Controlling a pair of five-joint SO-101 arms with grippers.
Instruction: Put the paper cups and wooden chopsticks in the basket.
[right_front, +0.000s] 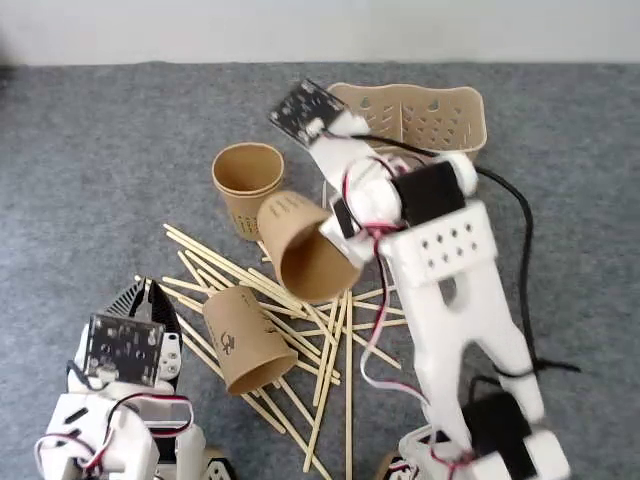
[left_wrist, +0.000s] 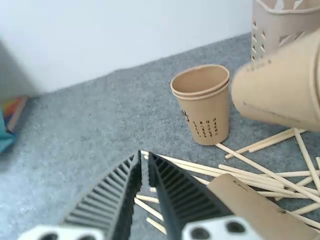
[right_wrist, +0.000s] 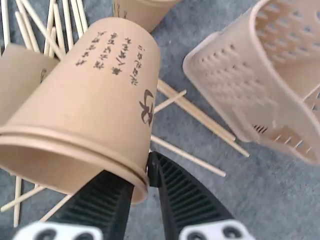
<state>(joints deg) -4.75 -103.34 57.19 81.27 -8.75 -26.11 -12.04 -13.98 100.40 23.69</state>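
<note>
Right fingers (right_wrist: 159, 172) clamp the tilted paper cup (right_front: 305, 250) at its rim. The basket (right_front: 420, 115) lies near, at one o'clock. Left fingers (left_wrist: 132, 170) are together, empty.

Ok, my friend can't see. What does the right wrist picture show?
The right gripper pinches the rim of a tilted paper cup. Scattered wooden chopsticks lie on the grey carpet beneath, and the holey beige basket is close by.

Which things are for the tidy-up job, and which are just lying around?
For the job: upright cup, held cup, cup lying down, chopsticks, basket.
Just lying about: colourful thing.
</note>
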